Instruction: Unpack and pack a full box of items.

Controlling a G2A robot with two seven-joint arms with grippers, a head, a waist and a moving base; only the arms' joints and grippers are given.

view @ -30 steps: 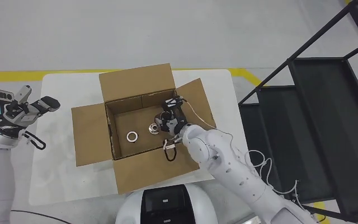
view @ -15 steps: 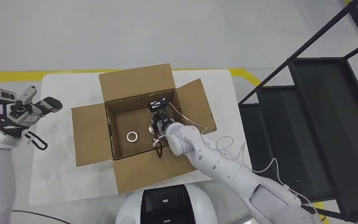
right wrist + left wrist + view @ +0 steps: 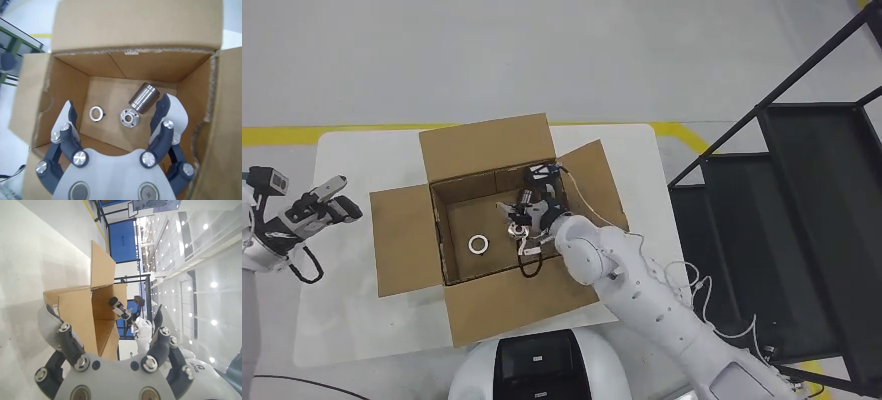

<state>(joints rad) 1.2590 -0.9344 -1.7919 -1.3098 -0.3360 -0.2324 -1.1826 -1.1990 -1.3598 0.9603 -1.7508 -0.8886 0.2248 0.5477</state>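
An open cardboard box (image 3: 487,150) stands on the white table (image 3: 352,320). On its floor lie a white ring (image 3: 96,113), a silver flange disc (image 3: 129,118) and a dark metal cylinder (image 3: 144,98) on its side. The ring (image 3: 479,243) sits left of centre. My right gripper (image 3: 118,108) hangs open above the disc and cylinder, inside the box's opening (image 3: 527,212), holding nothing. My left gripper (image 3: 330,210) is open and empty over the table, left of the box's left flap (image 3: 75,313).
The box's four flaps (image 3: 402,240) are folded outward and take up much of the table. A black metal stair frame (image 3: 792,200) stands to the right of the table. Bare table lies left of and in front of the box.
My right gripper shifted left over the box, then back a little right, and opened. My left gripper moved right toward the box's left flap and turned.
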